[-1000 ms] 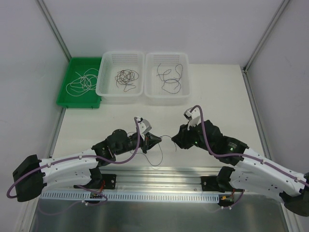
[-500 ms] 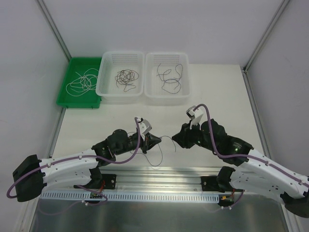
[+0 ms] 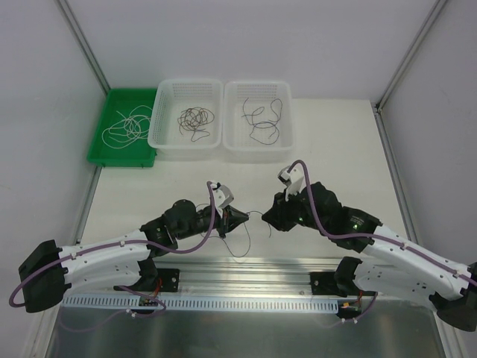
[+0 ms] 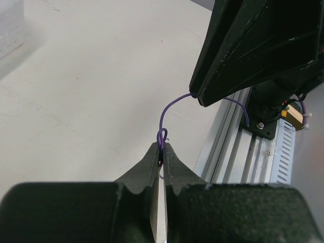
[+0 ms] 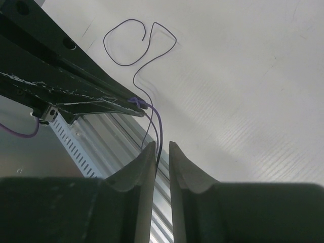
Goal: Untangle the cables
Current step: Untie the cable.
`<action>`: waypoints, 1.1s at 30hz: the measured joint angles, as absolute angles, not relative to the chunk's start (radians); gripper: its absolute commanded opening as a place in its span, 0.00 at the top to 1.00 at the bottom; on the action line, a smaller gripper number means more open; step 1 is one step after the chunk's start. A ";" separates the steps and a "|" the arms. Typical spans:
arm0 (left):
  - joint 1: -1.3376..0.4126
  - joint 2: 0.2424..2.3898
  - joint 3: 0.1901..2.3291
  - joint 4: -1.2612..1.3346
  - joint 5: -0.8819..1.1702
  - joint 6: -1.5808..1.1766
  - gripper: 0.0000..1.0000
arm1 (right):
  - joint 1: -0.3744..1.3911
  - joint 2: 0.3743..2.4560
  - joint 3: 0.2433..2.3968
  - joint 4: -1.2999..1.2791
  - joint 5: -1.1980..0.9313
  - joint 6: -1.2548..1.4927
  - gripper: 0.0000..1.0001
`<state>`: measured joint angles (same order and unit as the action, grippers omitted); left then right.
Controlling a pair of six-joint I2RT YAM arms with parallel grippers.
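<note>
Closing in on the left tool (image 4: 162, 151), the right tool (image 5: 162, 147) has narrowed its jaws around the thin purple cable (image 5: 158, 129) without yet pinching it. Left tool stays clenched on that cable well above the tabletop (image 3: 335, 149), so a two-handed pull-apart looks near.

No readable writing in any view.
The white baskets (image 3: 190, 80) and green tray (image 3: 95, 149) at upper left of the top view, and the slotted rail (image 3: 246, 303) along its bottom, show no legible marks.
</note>
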<state>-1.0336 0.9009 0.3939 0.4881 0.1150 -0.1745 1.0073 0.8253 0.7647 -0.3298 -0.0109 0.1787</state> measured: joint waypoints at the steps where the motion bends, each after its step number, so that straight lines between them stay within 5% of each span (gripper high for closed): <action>1: -1.034 0.901 0.394 0.488 0.119 -0.175 1.00 | 1.007 0.828 0.765 -0.329 -0.017 0.179 0.81; 7: -1.034 0.901 0.394 0.488 0.127 -0.173 1.00 | 1.007 0.836 0.765 -0.327 -0.041 0.179 0.99; 33: -1.034 0.758 0.366 0.461 0.501 0.071 0.98 | 0.999 0.776 0.769 -0.384 -0.408 -0.091 0.99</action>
<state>-1.0336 0.7582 0.3660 0.4610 0.5007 0.0708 0.9985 0.7765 0.7692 -0.3840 -0.4080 -0.0910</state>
